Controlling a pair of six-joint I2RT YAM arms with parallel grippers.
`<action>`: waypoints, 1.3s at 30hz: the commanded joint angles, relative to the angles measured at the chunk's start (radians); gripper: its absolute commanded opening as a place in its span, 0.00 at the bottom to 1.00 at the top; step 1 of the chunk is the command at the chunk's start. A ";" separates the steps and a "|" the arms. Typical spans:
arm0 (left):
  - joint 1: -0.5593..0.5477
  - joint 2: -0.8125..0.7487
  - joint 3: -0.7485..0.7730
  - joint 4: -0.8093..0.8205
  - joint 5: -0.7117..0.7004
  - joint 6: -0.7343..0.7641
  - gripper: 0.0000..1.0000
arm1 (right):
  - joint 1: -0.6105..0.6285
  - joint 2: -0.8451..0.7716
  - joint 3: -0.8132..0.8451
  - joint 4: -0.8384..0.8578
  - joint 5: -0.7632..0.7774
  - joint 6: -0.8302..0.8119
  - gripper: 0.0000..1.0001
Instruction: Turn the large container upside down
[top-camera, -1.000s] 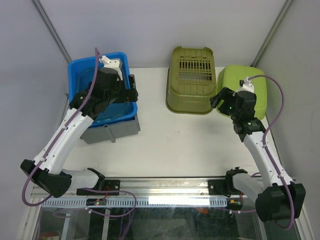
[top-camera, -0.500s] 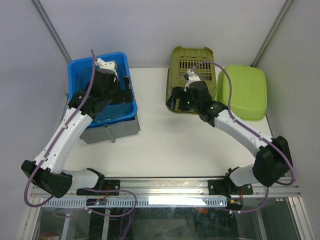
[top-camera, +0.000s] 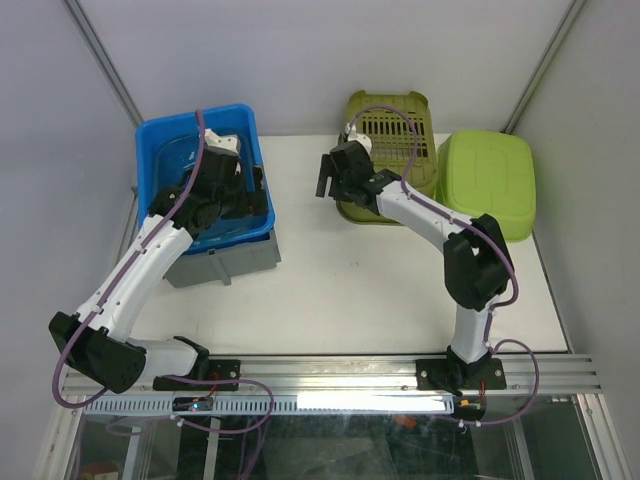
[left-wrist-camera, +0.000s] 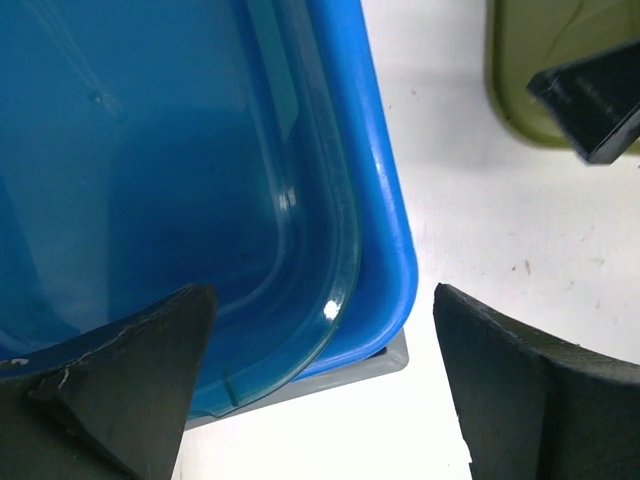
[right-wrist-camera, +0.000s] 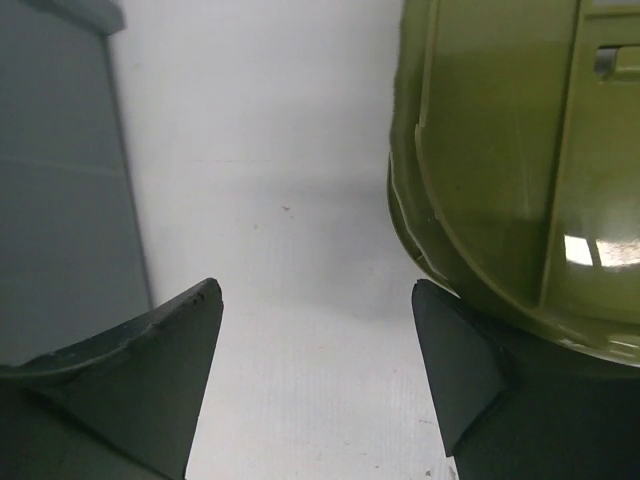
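Progress: flip not yet begun, by my reading.

Top view: blue bin (top-camera: 165, 140), taken as large container, sits upright on grey box (top-camera: 225, 262) at far-left corner of tabletop (top-camera: 330, 290). Left gripper (top-camera: 245, 185) at its right rim. Right gripper (top-camera: 330, 178) over bare surface beside olive slatted basket (top-camera: 390, 130).

Left wrist: jaws apart, straddling bin's near-right corner, nothing clamped.

Right wrist: jaws apart over tabletop, between grey box and basket.

Left to do: grip, lift, invert.

The jaws stand wide apart, one over the inside of the blue bin (left-wrist-camera: 385, 200), the other over the white table (left-wrist-camera: 450, 180). A grey base (left-wrist-camera: 385, 362) peeks out under the bin's corner. Top right, a black part (left-wrist-camera: 595, 100) overlaps an olive container (left-wrist-camera: 520, 70).
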 joint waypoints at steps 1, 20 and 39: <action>0.009 -0.006 -0.039 0.037 0.019 0.016 0.93 | -0.043 0.005 0.076 -0.085 0.196 0.100 0.80; 0.010 0.049 -0.066 0.075 -0.024 0.075 0.63 | -0.029 -0.460 -0.312 0.024 -0.099 0.031 0.80; 0.006 0.004 0.160 0.025 -0.054 0.159 0.00 | -0.032 -0.726 -0.398 -0.048 0.049 0.041 0.82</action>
